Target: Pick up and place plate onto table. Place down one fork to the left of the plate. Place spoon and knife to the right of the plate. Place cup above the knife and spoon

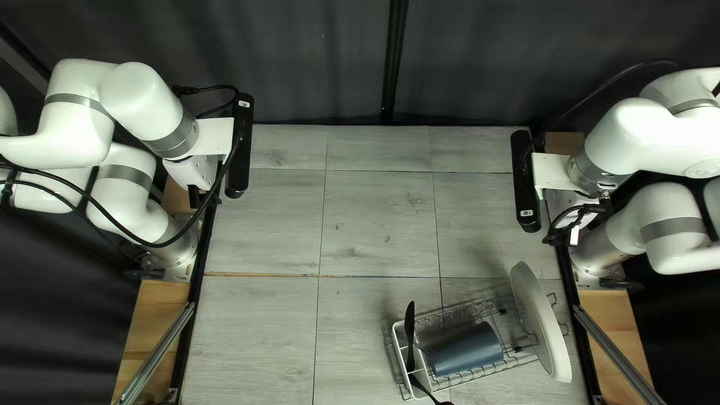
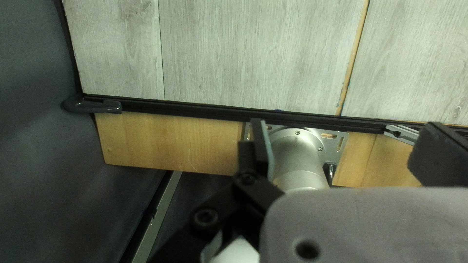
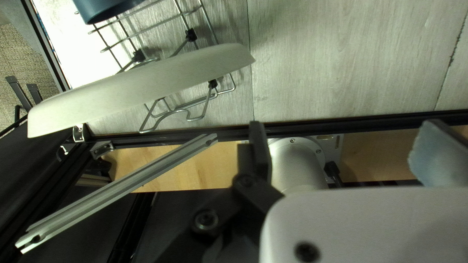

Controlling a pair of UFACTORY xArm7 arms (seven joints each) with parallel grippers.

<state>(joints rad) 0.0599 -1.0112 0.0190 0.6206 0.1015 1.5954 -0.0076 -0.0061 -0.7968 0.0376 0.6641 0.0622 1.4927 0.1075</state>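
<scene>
Plate [image 1: 541, 322] standing on edge in a wire rack [image 3: 190, 35] at the near right corner of the desk [image 1: 375, 225], on the side of the rack closest to the desk's right edge. The right tool [image 3: 343, 126] is spread wide and has hold of nothing; the left tool [image 2: 347, 126], directed at the desk's left edge, is likewise wide apart and unladen. The plate, pale and broad with a shallow curve, is presumably stiff and of modest weight; its material cannot be told, so it is best treated as breakable. Its smooth faces may prove slippery, and a shallow pinch could let it swing about the grip. Recommended hold: the exposed upper rim, well clear of the wires, one finger on each face and the pads aligned with the plate's plane. The lift should be straight and slow, since the light rack could catch and rise with it. The cup [image 1: 465, 349], lying on its side within the rack, leaves limited room for the inner finger. Dark utensils [image 1: 409, 322], their kinds uncertain, rest in the white holder [image 1: 398, 337] at the rack's opposite end, suited to a later, narrower grasp.
</scene>
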